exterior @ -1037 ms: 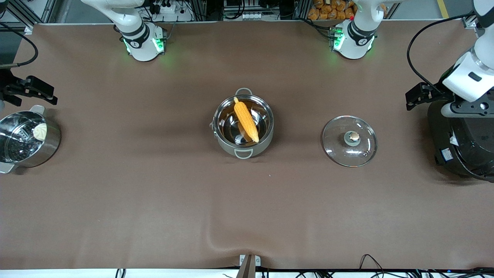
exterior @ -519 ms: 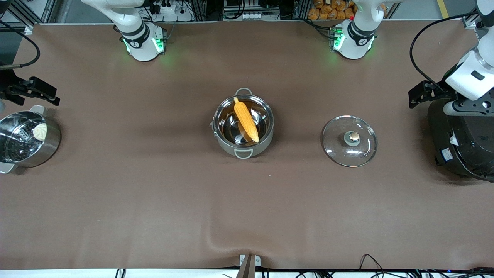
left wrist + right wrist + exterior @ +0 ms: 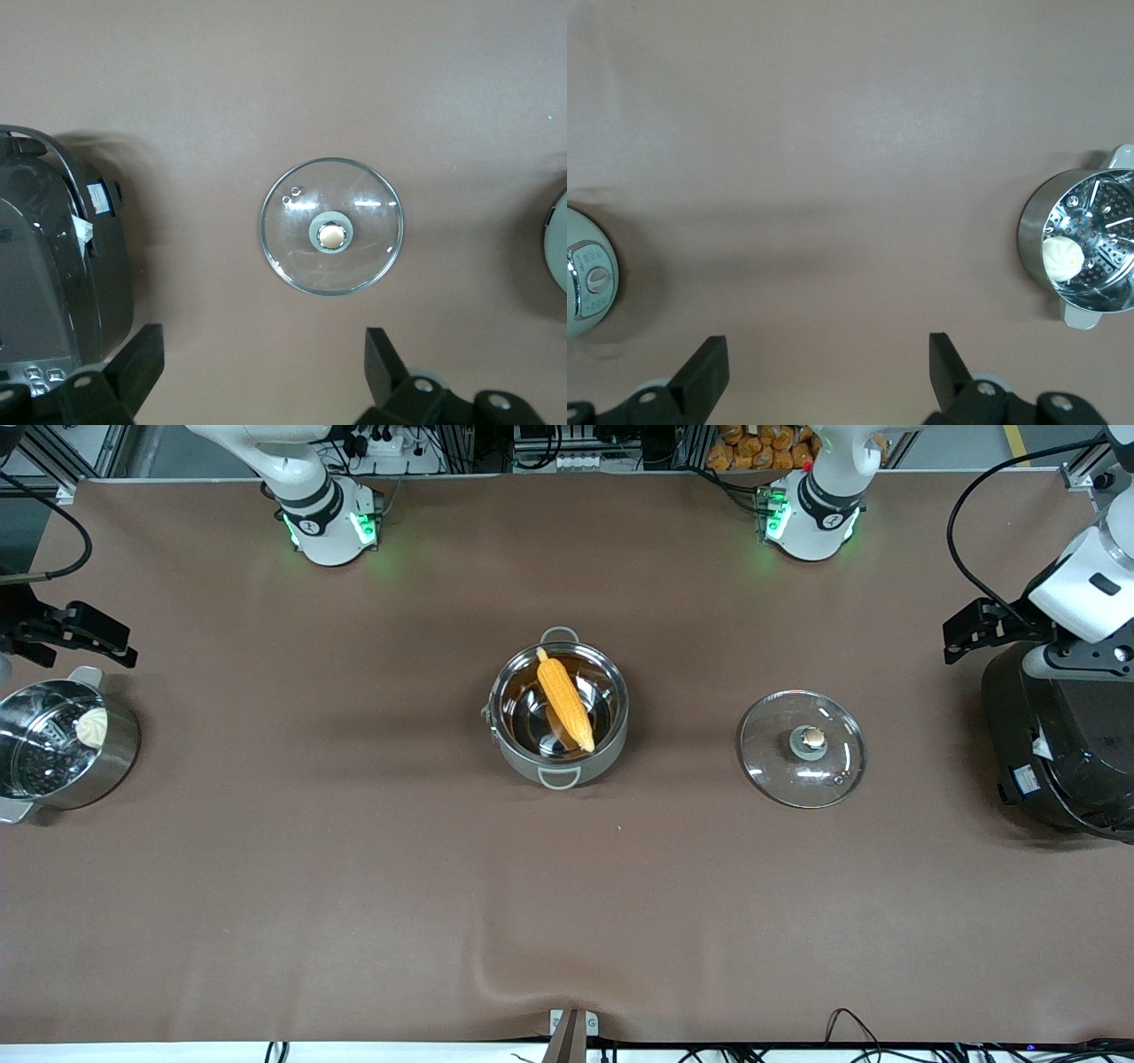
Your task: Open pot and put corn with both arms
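The steel pot (image 3: 524, 765) stands open at the table's middle. The yellow-orange corn (image 3: 565, 700) lies slanted inside it. The glass lid (image 3: 802, 749) with its brass knob lies flat on the mat beside the pot, toward the left arm's end; it also shows in the left wrist view (image 3: 332, 226). My left gripper (image 3: 974, 627) (image 3: 262, 354) is open and empty, raised beside the black rice cooker. My right gripper (image 3: 71, 633) (image 3: 827, 363) is open and empty, raised by the steamer pot at the right arm's end.
A black rice cooker (image 3: 1063, 753) (image 3: 53, 266) stands at the left arm's end. A steel steamer pot (image 3: 115, 757) (image 3: 1032, 232) with a white bun (image 3: 92, 726) stands at the right arm's end. A pale dial appliance (image 3: 589, 274) shows in the right wrist view.
My left gripper has drifted a little toward the table's end and away from the front camera. The right arm, pot, corn and lid have not moved.
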Motion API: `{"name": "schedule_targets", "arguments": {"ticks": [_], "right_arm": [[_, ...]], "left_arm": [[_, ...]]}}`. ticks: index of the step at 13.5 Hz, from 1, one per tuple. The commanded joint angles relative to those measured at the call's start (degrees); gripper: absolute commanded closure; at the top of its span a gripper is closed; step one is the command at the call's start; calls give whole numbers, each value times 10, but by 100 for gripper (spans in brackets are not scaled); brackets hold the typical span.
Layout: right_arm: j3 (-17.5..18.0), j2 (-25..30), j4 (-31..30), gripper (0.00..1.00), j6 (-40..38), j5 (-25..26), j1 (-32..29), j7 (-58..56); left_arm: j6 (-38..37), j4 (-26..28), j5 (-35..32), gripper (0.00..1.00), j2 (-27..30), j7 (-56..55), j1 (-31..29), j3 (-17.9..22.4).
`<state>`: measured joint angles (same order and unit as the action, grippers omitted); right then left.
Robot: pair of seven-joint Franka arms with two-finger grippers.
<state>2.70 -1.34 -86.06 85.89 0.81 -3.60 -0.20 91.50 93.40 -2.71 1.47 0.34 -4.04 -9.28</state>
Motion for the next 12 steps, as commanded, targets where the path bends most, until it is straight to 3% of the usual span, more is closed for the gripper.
{"name": "schedule_targets", "arguments": {"ticks": [1, 4, 12], "right_arm": [[5, 9, -2, 0, -5, -11, -4, 9], [5, 9, -2, 0, -6, -11, -4, 9], [5, 9, -2, 0, -6, -11, -4, 7]], "left_arm": [[-9, -1, 12, 0, 5, 25, 7, 19], [-18, -27, 30, 0, -7, -4, 21, 29], [-27, -31, 26, 0, -11, -22, 25, 18]]}}
